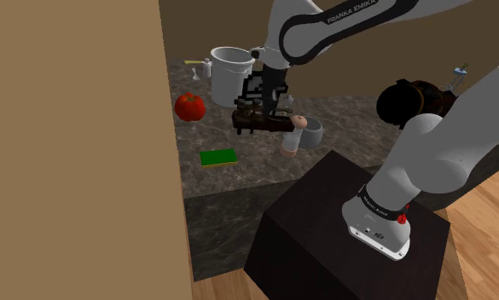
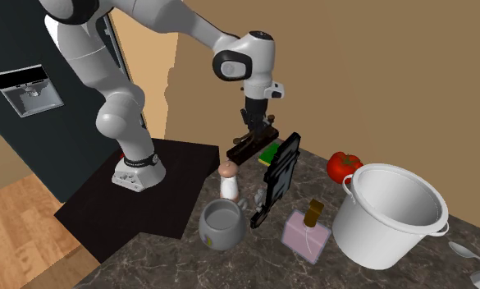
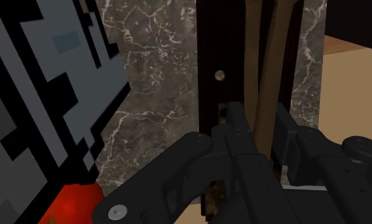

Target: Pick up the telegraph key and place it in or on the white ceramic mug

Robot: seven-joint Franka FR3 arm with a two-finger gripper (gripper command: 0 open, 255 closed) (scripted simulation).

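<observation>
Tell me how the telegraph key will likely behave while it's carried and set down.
Probably stiff: the telegraph key juts from the gripper as a straight bar, with no sag. It is long and narrow and clasped at one spot, so it may pivot in the grip. It looks longer than the mug opening is wide, so it could tip off the rim.

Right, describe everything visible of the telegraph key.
The telegraph key is a long dark-brown base with a lighter brown lever running along it and a small pale stud on top. The black gripper is shut on it from above and holds it roughly level. It appears to hang clear of the dark marbled countertop, touching nothing else.
</observation>
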